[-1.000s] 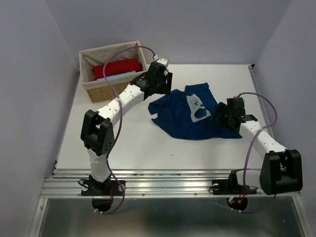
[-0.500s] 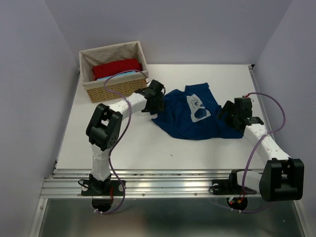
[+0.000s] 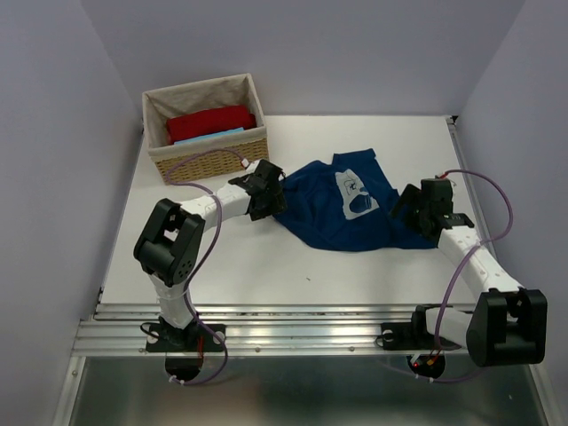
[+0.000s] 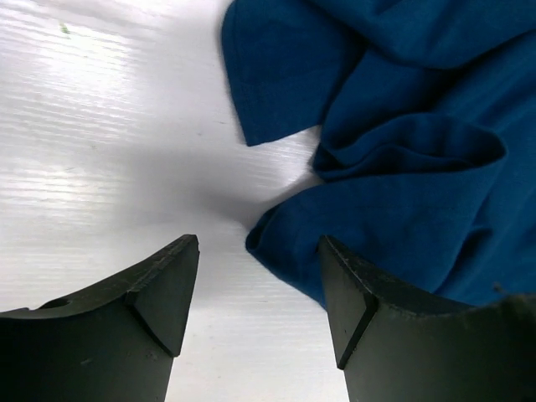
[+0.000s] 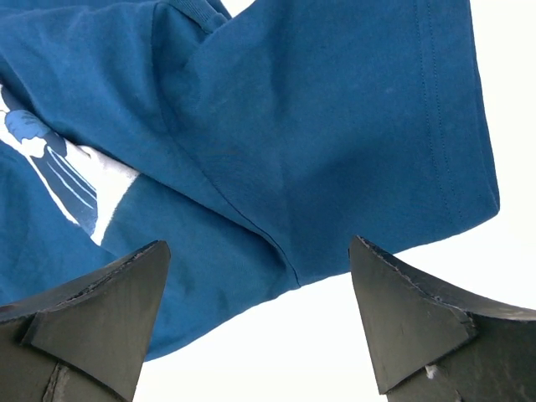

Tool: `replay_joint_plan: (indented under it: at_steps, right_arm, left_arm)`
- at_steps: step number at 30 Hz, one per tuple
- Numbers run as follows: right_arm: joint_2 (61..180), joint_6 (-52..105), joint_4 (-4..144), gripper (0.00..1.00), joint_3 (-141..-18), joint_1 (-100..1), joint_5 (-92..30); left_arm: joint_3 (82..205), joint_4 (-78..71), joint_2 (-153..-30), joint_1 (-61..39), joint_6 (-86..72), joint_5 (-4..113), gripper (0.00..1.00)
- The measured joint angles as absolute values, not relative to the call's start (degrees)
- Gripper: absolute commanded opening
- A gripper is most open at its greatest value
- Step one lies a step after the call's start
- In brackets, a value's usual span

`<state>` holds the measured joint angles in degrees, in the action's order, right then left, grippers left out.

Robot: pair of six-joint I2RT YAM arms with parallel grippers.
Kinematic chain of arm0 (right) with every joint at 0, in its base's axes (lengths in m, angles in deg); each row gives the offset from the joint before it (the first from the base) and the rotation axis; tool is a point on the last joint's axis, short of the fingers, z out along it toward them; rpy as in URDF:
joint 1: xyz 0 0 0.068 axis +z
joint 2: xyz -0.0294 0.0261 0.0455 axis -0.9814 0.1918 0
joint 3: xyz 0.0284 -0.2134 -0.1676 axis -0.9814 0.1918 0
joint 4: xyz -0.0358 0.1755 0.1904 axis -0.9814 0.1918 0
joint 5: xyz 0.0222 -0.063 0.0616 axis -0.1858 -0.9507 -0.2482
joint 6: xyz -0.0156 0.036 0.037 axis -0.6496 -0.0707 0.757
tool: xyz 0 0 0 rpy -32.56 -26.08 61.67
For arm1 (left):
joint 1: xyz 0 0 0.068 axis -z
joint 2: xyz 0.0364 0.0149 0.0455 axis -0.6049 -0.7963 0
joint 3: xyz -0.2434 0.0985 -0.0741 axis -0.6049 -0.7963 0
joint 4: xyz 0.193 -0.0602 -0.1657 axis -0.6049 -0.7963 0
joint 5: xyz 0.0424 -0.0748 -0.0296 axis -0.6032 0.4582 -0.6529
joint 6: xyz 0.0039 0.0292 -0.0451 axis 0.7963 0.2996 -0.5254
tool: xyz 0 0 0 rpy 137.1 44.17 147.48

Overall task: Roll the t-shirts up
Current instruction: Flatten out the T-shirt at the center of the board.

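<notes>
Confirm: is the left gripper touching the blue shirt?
Cannot tell. Left wrist view: the left gripper, open, frames the blue shirt at its edge; any gap is hidden.

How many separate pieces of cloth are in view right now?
3: a crumpled navy-blue t-shirt on the white table, a folded red cloth and a light-blue cloth beside it inside the wicker basket. More may lie hidden underneath.

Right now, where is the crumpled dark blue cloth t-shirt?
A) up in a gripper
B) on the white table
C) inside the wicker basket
B: the crumpled dark blue cloth t-shirt lies on the white table, outside the woven wicker basket.
</notes>
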<state>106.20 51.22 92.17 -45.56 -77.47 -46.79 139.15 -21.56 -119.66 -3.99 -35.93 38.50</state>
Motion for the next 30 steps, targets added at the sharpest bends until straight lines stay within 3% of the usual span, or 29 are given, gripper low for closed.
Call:
replay_joint_plan:
  at_steps: [8,11,13,14,22,30]
  right_arm:
    - [105.65,51.24,92.2,0.94,-45.54,-77.47,-46.77]
    - [105.63,51.29,92.17,0.98,-45.4,-77.47,-46.77]
    - [105.57,51.5,92.17,1.0,-45.1,-77.47,-46.83]
    - [105.5,51.75,92.17,1.0,-44.86,-77.47,-47.12]
    - [105.7,55.42,92.3,1.0,-42.98,-79.52,-49.37]
    - [106.14,56.38,92.09,1.0,-41.43,-83.76,-48.87]
  left_arm:
    - [137.6,-17.82,-119.79,-3.96,-39.91,42.09,0.59]
    - [137.6,-17.19,-120.6,-3.96,-40.35,42.9,0.41]
    - [137.6,-16.97,-120.97,-3.94,-40.57,43.51,0.02]
    - [137.6,-16.77,-121.15,-3.96,-40.81,43.75,0.0]
    - [137.53,-15.94,-120.08,-4.88,-38.84,45.08,0.0]
    - [134.39,-16.01,-102.11,-14.94,-35.78,45.41,0.0]
